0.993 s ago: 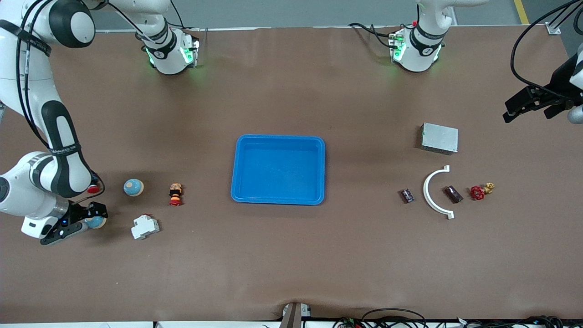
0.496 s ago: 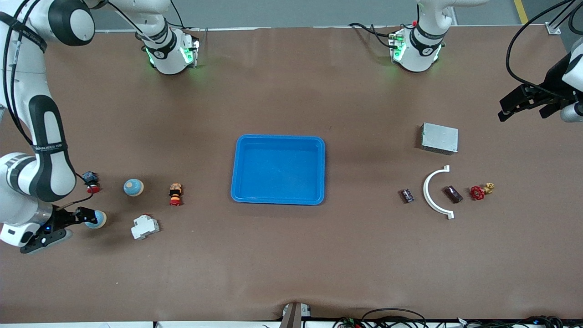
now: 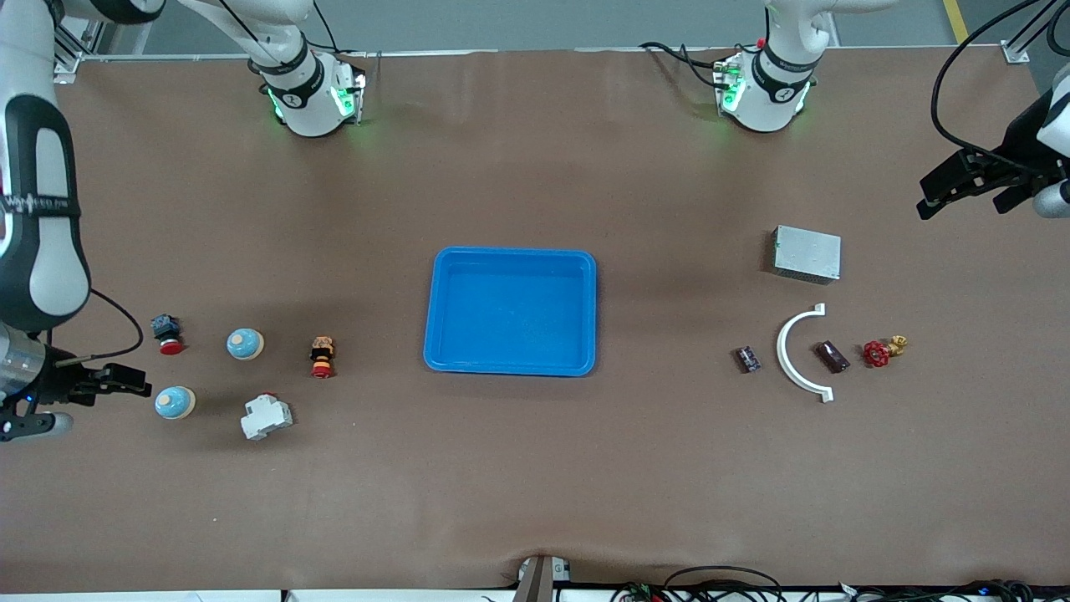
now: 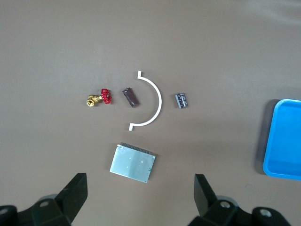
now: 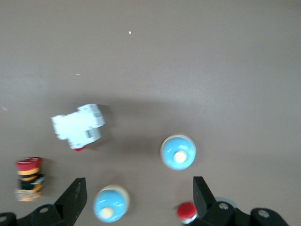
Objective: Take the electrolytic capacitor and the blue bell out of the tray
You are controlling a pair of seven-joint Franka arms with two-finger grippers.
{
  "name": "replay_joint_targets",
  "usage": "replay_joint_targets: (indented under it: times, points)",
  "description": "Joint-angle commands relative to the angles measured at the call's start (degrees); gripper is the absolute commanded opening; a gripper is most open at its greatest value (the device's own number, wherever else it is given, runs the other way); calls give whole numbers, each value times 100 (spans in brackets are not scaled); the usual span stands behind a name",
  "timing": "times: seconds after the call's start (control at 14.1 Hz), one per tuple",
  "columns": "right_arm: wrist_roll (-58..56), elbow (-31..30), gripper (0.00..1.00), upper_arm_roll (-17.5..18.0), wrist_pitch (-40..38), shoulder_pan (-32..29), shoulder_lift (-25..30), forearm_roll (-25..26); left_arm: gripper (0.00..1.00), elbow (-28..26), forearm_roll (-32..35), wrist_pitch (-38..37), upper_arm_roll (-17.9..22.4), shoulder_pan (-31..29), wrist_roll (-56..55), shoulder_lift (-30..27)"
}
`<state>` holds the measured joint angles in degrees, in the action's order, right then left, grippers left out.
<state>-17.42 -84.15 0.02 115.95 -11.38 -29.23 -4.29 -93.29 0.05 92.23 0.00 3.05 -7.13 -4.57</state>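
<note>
Front view, my catalogue: right gripper [image 3: 125, 385] has drawn back from the bell [image 3: 175, 403] toward the right arm's end of the table, jaws wide, empty. A second bell [image 3: 245, 344] sits farther from the camera, beside a red pushbutton [image 3: 167, 329]. Left gripper [image 3: 961, 186] hangs over bare table at the left arm's end, jaws wide, empty. Left wrist view also resolves the capacitor [image 4: 182, 100], a ribbed dark cylinder, apart from the white plastic arc [image 4: 153, 101] and metal box [image 4: 132, 163]. Glossy blue tray [image 3: 512, 256] sits mid-table.
</note>
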Motion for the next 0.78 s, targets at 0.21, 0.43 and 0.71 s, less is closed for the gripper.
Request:
replay_joint_targets:
  times: [0.21,0.43,0.71]
  points:
    - [1415,-708,100,7,-713,408,1216,-55,100,-75,-111,-38,-106,-41,-7,-175]
    - [1811,-743,100,7,-1064,540,1612,-2,100,-49,-111,-38,-97,-33,-7,-167]
    - [1970,-743,100,16,-1653,646,2166,77,100,-40,-111,-30,-106,-15,-7,-167]
